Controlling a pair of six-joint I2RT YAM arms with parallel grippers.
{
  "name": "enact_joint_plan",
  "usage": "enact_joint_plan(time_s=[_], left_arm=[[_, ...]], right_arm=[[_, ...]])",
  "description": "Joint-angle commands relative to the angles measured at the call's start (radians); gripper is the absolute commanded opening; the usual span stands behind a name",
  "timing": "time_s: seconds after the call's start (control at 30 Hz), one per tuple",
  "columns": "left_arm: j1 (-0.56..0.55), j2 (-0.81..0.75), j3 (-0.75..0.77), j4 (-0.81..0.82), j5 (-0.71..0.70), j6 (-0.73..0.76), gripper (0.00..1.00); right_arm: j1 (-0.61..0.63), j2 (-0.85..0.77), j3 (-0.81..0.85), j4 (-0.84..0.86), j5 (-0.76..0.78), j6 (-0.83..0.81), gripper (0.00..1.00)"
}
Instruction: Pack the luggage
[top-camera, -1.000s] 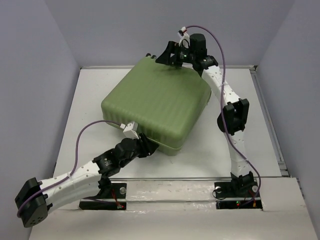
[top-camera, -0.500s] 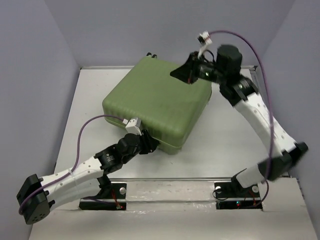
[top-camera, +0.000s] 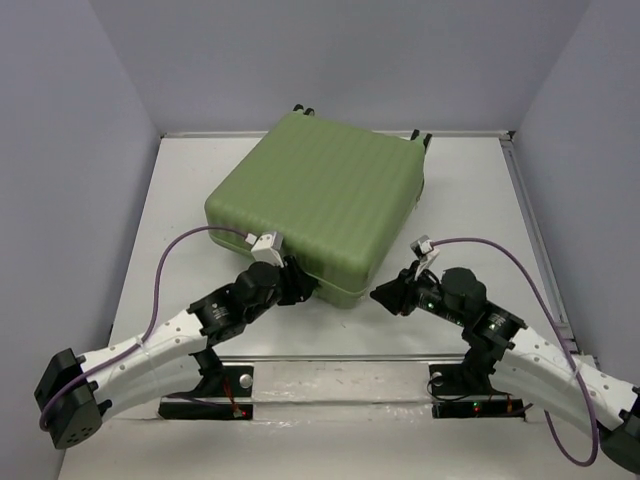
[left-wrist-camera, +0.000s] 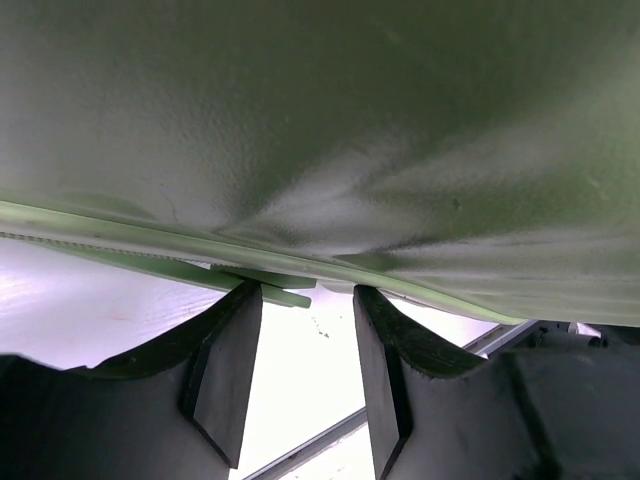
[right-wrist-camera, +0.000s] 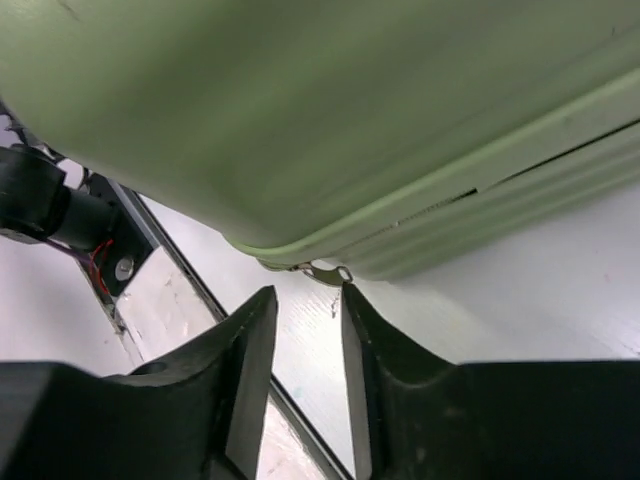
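Observation:
The luggage (top-camera: 315, 200) lies closed and flat mid-table, a light-green ribbed shell with small black wheels (top-camera: 302, 109) at its far edge. My left gripper (top-camera: 303, 283) is at its near edge. In the left wrist view the left gripper (left-wrist-camera: 308, 292) is open, with both fingertips (left-wrist-camera: 243, 300) touching the shell's seam (left-wrist-camera: 150, 232) from below and the end of a green strip between them. My right gripper (top-camera: 381, 296) sits low by the near right corner. In the right wrist view the right gripper (right-wrist-camera: 307, 292) is narrowly open and empty, with a metal zipper pull (right-wrist-camera: 325, 272) just beyond its tips.
A metal rail (top-camera: 400, 357) runs along the near table edge in front of the arm bases. Another rail (top-camera: 535, 240) lines the right side. Grey walls close in the left, right and back. Bare white table (top-camera: 455, 200) lies right of the luggage.
My right arm swung from the luggage's far right corner down to its near right corner, and its jaws narrowed. The left arm barely moved.

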Motion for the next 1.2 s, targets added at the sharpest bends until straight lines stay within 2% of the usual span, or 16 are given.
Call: enact_joint_plan(time_s=[0.0, 0.13, 0.23, 0.5, 0.6, 0.8, 0.83, 0.97, 1.03, 1.07, 1.1, 1.17], left_arm=[[0.049, 0.008, 0.107, 0.187, -0.075, 0.005, 0.53], [0.071, 0.039, 0.127, 0.19, -0.063, 0.023, 0.53], [0.088, 0.068, 0.142, 0.203, -0.047, 0.033, 0.53], [0.095, 0.071, 0.133, 0.226, -0.006, 0.016, 0.52], [0.094, 0.068, 0.109, 0.23, 0.014, 0.002, 0.52], [0.082, 0.071, 0.066, 0.253, 0.055, -0.029, 0.51], [0.077, 0.068, 0.062, 0.256, 0.057, -0.03, 0.51], [0.052, 0.069, 0.061, 0.284, 0.065, -0.035, 0.51], [0.043, 0.083, 0.078, 0.308, 0.065, -0.033, 0.51], [0.042, 0.091, 0.084, 0.319, 0.066, -0.032, 0.51], [0.04, 0.095, 0.101, 0.339, 0.066, -0.03, 0.51], [0.04, 0.12, 0.125, 0.345, 0.051, -0.019, 0.51]], right_arm=[[0.035, 0.049, -0.041, 0.199, 0.064, 0.01, 0.42], [0.056, 0.155, -0.081, 0.325, 0.064, -0.023, 0.52], [0.066, 0.232, -0.11, 0.445, 0.061, -0.043, 0.54], [0.066, 0.312, -0.159, 0.643, 0.162, -0.1, 0.54], [0.066, 0.369, -0.168, 0.722, 0.195, -0.109, 0.51], [0.086, 0.439, -0.194, 0.885, 0.225, -0.105, 0.34], [0.086, 0.442, -0.194, 0.894, 0.232, -0.108, 0.24], [0.148, 0.427, -0.197, 0.896, 0.304, -0.109, 0.07], [0.193, 0.394, -0.182, 0.844, 0.366, -0.109, 0.07], [0.255, 0.378, -0.167, 0.791, 0.398, -0.103, 0.07], [0.292, 0.364, -0.127, 0.667, 0.462, -0.099, 0.07], [0.365, 0.344, -0.082, 0.528, 0.524, -0.079, 0.07]])
